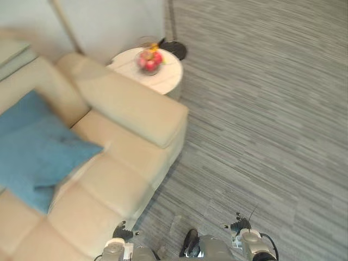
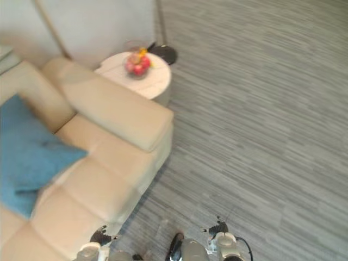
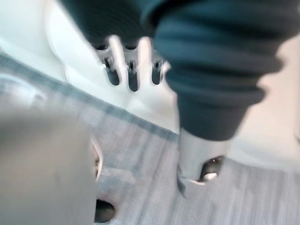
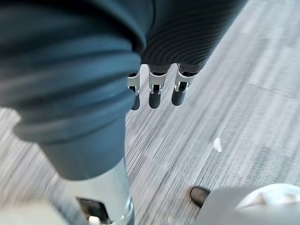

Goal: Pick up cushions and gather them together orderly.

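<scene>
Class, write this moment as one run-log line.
cushion: on sofa, untouched | left hand: open, empty | right hand: open, empty

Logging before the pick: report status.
Left hand open, empty. Right hand open, empty. Blue cushion on beige sofa, untouched. Round side table beyond armrest.

Your left hand (image 3: 132, 77) and right hand (image 4: 154, 96) wear dark ribbed covers; the silver fingers end in dark tips.
</scene>
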Available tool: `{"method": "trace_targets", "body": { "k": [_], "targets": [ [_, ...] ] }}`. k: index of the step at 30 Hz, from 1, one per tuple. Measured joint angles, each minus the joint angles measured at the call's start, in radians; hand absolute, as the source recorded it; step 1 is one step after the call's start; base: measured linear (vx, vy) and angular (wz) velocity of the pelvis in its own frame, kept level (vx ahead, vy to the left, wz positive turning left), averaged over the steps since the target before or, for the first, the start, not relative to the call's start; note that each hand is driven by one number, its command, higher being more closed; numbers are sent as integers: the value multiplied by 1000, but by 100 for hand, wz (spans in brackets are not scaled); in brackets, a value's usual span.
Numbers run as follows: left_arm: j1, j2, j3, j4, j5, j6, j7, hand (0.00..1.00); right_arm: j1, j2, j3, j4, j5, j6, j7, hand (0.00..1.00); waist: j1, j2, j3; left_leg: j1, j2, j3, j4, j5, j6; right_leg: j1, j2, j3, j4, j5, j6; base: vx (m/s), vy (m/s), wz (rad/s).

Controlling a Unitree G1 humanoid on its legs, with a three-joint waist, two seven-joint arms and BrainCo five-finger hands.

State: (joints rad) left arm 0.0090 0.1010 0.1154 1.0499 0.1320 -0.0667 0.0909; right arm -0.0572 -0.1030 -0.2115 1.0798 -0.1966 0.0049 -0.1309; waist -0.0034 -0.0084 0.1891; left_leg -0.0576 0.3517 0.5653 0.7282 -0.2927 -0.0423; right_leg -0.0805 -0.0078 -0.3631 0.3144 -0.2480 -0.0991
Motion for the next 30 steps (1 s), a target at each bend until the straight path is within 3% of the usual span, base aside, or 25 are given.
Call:
{"method": "trace_targets", "body": {
  "k": [1, 2, 4, 6, 7, 8, 10, 12, 15, 16, 19, 21, 23, 24, 25, 26, 27, 28, 29, 30],
  "targets": [
    [-9, -4, -15, 0, -16, -5, -2, 0, 5, -10, -3, 0, 0, 0, -1, 0, 0, 3, 5, -49, -28, -109, 24, -8, 3, -2, 10, 41, 12, -2, -2, 39, -86, -124],
    [-14, -6, -27, 0, -25, -9, -3, 0, 8, -15, -12, 1, 2, 1, -2, 0, 3, 1, 8, -81, -88, -219, -8, -21, -25, -8, 11, 91, 23, -2, 0, 56, -53, -133],
    [-13, -15, -38, 2, -44, -15, -3, 0, 10, -25, -23, 1, 2, 3, -5, 0, 3, 0, 14, -83, -192, -363, -122, -37, -75, -8, 12, 179, 25, 1, 9, 64, 35, -137],
    [-12, -33, -48, 3, -55, -13, -6, 0, 29, -32, -34, 0, 2, 3, -7, 0, 1, 24, 12, -82, -277, -483, -265, -33, -89, -7, 27, 261, 7, 11, 32, 83, 108, -127],
    [-13, -38, -53, 3, -55, -14, -7, 0, 36, -31, -41, 0, 3, 3, -7, 0, 1, 29, 12, -83, -295, -519, -309, -26, -94, -6, 29, 280, -3, 15, 40, 111, 166, -105],
    [-14, -45, -60, 3, -55, -14, -9, 0, 48, -26, -45, 0, 4, 5, -7, 0, 1, 37, 11, -86, -324, -566, -385, 3, -79, -8, 39, 317, -18, 23, 60, 132, 180, -88],
    [-13, -42, -57, 5, -57, -14, -10, 0, 62, -8, -55, -1, 9, 6, -7, 0, 2, 44, 8, -68, -333, -562, -404, 62, 0, -9, 54, 373, -22, 17, 83, 165, 188, -84],
    [-14, -41, -52, -2, -57, -13, -12, 0, 79, 21, -85, -51, 12, 5, -7, 0, 12, 21, 18, -41, -317, -456, -390, 32, 24, -43, 31, 391, 69, -21, 145, 187, 222, -102],
    [-15, -30, -43, 2, -58, -8, -10, 0, 79, 30, -84, -61, 12, 3, -6, 0, 13, 2, 12, -14, -304, -365, -374, 24, 31, -122, -39, 275, 234, -27, 192, 152, 126, -103],
    [-13, -28, -42, 5, -58, -5, -7, 0, 74, 28, -79, -67, 13, 3, -6, 0, 11, 2, 14, 17, -285, -311, -376, 24, 32, -133, -100, 158, 285, -28, 185, 113, 37, -76],
    [-4, -7, -31, 6, -70, -3, -6, 0, 52, 19, -55, -59, 13, 1, -6, 0, 11, 12, 16, 62, -232, -233, -409, 24, 31, -132, -168, -40, 247, -29, 148, 145, -56, -94],
    [-3, 10, -26, 12, -76, 2, -5, 0, 23, 20, -38, -41, 13, -1, -6, 0, 11, 12, 16, 88, -197, -197, -449, 24, 29, -158, -184, -108, 192, -18, 150, 181, -183, -102],
    [-13, 13, -26, 30, -76, 10, -6, 0, 1, 19, -43, -42, 13, -3, -6, 0, 9, 20, 21, 140, -157, -162, -504, 19, -27, -229, -213, -132, 169, 28, 160, 232, -321, -95],
    [-16, 13, -26, 36, -75, 11, -6, 0, 0, 17, -44, -43, 13, -3, -6, 0, 8, 19, 21, 152, -152, -161, -510, 19, -35, -240, -221, -131, 168, 42, 154, 249, -328, -59],
    [-13, 17, -27, 54, -75, 12, -6, 0, 7, 16, -44, -41, 12, -2, -7, 0, -1, 6, 14, 176, -153, -161, -508, 18, -56, -237, -241, -114, 146, 95, 136, 234, -300, -9],
    [-16, 23, -26, 56, -74, 11, -7, 0, 20, 15, -46, -41, 13, -3, -5, 0, -10, -6, 7, 179, -146, -172, -472, 9, -88, -226, -252, -108, 146, 95, 139, 317, -405, -3],
    [-20, 2, -25, 47, -74, 8, -6, 0, 21, -7, -60, -37, 13, -1, -7, 0, -16, 29, 9, 136, -78, -209, -340, 14, -112, -207, -206, -114, 157, 57, 121, 345, -459, -7],
    [-21, -10, -23, 37, -74, 5, -7, 0, 30, -18, -60, -36, 14, 0, -5, 0, -7, 48, 13, 75, -28, -256, -194, 49, -114, -191, -167, -113, 147, 36, 108, 410, -536, -40],
    [-15, -27, -2, 18, -81, 5, -9, 0, 32, -17, -59, -37, 21, 0, -10, 0, 0, 70, 25, -24, 28, -332, 20, 122, -12, -143, -111, -108, 117, 14, 79, 348, -437, -44],
    [-14, -33, 11, 9, -83, 4, -7, 0, 34, -18, -61, -35, 23, 3, -14, 0, 4, 73, 33, -66, 38, -375, 117, 110, -2, -116, -87, -103, 101, 6, 67, 286, -308, -63]
  ]
}}
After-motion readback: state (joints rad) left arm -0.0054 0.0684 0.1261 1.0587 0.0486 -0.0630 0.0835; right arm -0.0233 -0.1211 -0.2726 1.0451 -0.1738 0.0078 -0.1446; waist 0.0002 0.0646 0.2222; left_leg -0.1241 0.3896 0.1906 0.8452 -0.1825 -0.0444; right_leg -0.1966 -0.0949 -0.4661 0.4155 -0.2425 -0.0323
